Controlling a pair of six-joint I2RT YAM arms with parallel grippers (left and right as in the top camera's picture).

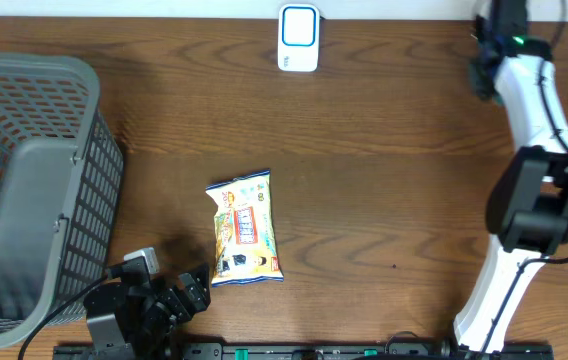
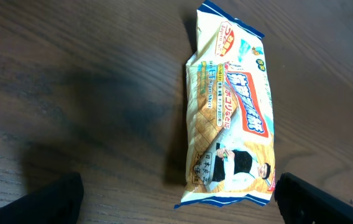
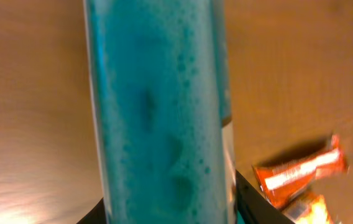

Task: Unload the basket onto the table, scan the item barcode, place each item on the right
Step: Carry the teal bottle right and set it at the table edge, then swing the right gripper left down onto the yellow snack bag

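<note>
REMOTE DESK: My left claw (image 2: 176,202) gapes fully open and empty, its fingers flanking the near end of a yellow-and-blue crinkled plastic snack packet (image 2: 229,106) that lies flat just ahead. My right claw (image 3: 173,214) appears clamped on a teal, bubbly cylindrical bottle (image 3: 158,106), with orange foil wrappers (image 3: 297,173) beyond it. The packet looks light, soft and slippery; I'd pinch it across its narrow middle, not by the flimsy sealed ends. The white-and-blue scanner (image 1: 298,38) sits well beyond the left claw on the dark wood-grain table (image 1: 394,200). A grey slatted plastic basket (image 1: 24,190) stands beside that claw.
</note>
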